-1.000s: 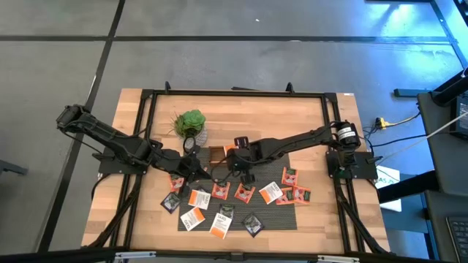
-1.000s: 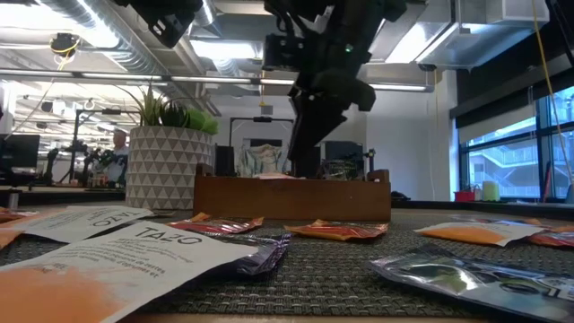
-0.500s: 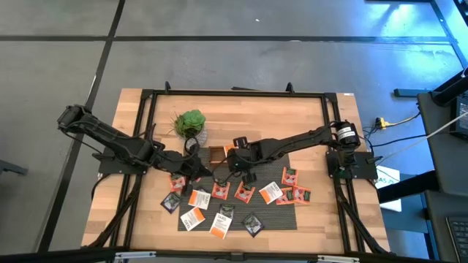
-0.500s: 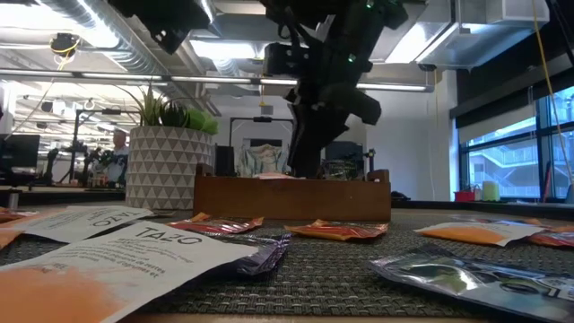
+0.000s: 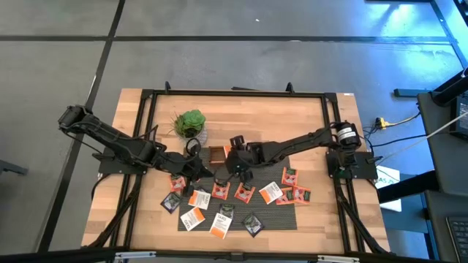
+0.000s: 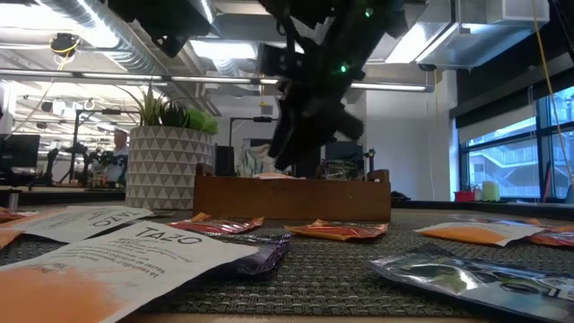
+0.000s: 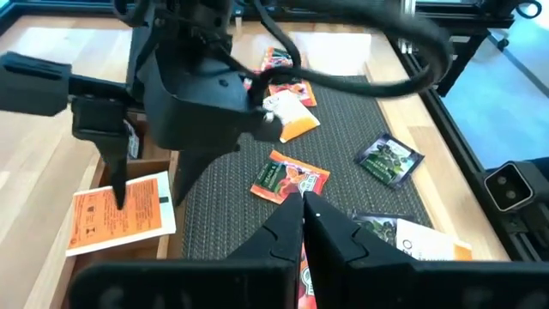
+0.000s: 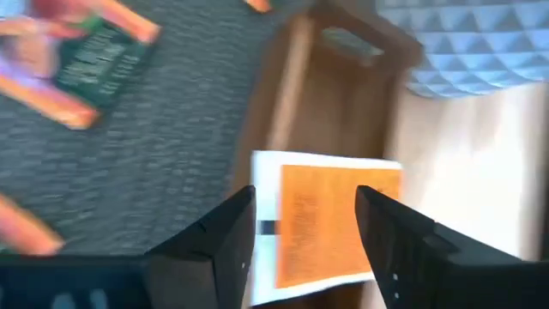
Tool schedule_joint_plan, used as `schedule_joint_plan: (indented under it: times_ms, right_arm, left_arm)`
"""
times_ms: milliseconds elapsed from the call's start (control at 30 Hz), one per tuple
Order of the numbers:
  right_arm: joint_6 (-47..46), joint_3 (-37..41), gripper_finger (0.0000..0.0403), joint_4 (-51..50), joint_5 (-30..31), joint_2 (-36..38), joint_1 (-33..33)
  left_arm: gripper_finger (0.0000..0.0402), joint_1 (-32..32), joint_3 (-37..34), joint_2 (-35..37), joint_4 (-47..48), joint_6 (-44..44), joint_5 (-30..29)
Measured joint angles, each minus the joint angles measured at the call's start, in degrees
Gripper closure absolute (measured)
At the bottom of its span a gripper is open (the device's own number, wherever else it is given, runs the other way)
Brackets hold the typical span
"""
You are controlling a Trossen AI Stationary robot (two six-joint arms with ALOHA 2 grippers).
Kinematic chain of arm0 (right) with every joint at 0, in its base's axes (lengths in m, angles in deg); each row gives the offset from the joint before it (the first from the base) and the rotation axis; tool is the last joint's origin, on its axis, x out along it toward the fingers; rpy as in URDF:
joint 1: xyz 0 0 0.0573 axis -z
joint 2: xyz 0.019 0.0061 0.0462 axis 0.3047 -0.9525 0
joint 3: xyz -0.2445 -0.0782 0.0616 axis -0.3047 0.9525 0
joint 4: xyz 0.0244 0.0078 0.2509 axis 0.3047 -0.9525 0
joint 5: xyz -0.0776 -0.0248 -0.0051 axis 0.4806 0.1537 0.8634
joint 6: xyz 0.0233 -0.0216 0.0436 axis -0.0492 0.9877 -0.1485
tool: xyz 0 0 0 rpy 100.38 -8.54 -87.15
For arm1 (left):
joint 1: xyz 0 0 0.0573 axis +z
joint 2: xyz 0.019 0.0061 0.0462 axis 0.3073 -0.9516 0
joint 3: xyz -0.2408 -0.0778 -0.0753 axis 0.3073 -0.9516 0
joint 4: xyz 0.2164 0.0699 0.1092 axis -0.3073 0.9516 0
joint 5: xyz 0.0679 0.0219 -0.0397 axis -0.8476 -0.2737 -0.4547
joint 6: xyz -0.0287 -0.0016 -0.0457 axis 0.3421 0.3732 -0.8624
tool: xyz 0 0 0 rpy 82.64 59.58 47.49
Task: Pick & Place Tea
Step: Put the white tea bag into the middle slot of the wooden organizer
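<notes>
1. Orange-and-white, one tea sachet (image 8: 330,225) lies flat inside the brown wooden tray (image 8: 292,103); the right wrist view shows it directly between that arm's spread fingers (image 8: 225,236), not gripped by either one.
2. The left wrist view shows the same sachet (image 7: 122,212) lying in the tray with the right gripper (image 7: 154,184) hanging just above it, jaws apart and holding nothing.
3. Other tea sachets lie scattered on the dark woven mat (image 7: 360,112): an orange-red one (image 7: 290,178) sits just ahead of the left gripper (image 7: 304,215), and dark grey ones (image 7: 389,160) lie farther off.
4. The left gripper's fingers are pressed together with no gap; whether they pinch the sachet edge beneath them cannot be told.
5. From above, both grippers meet near the table's middle: the right gripper (image 5: 232,162) over the tray (image 5: 217,154), the left gripper (image 5: 197,169) beside it at the mat's edge, with sachets (image 5: 219,191) spread below them.
6. The low view shows the printed sachets (image 6: 134,247) up close, the tray's long side (image 6: 291,197), and the potted plant (image 6: 166,152) in its patterned pot.
</notes>
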Motion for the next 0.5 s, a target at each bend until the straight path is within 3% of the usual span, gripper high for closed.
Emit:
schedule_joint_plan:
  times_ms: [67,233,500]
  right_arm:
    - [0.9,0.8,0.0207,1.1,1.3,-0.1,-0.5]
    - [0.2,0.7,0.0218,1.8,-2.5,-0.5,-1.2]
    - [-2.1,0.7,0.0232,2.3,-0.9,-2.0,-1.1]
  left_arm:
    - [0.0395,0.0,0.0,0.0,0.0,0.0,0.0]
    - [0.0392,0.0,0.0,0.0,0.0,0.0,0.0]
    - [0.0394,0.0,0.0,0.0,0.0,0.0,0.0]
